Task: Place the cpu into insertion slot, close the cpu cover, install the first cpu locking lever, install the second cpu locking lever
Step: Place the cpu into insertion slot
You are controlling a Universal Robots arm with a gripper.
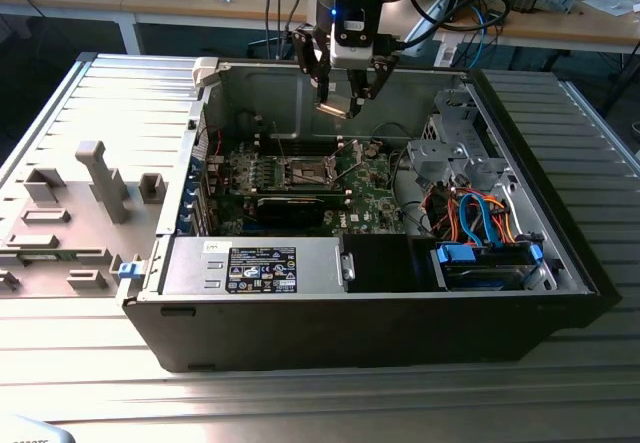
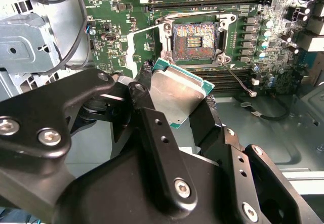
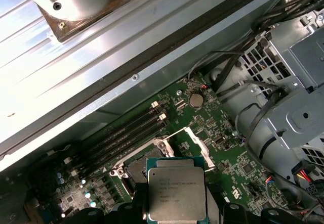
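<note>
The one gripper [image 1: 340, 103] pinches one cpu [image 1: 338, 110] between its two fingers [image 2: 152, 128], one on each of two opposite edges. In the second wrist view the cpu [image 2: 174, 92] tilts in the grasp, its silvery top facing that camera and its green edge showing. It hangs in the air, clear of the board.

Directly below the gripper sits the single insertion slot [image 2: 195, 42], a dark square socket with a metal rim, uncovered and with nothing in it. In the first wrist view the one cpu cover [image 3: 200, 148] stands swung up beside the slot, just past the held cpu [image 3: 176, 193].

Around the slot spreads one green motherboard [image 1: 370, 188], with one round coin cell [image 3: 196, 100] farther out from the gripper.

All of this lies inside one open computer case [image 1: 300, 333], which also holds one labelled power supply [image 1: 260, 263] and one grey drive cage [image 1: 450, 153]. The case rests on a ribbed metal surface [image 1: 300, 403].
</note>
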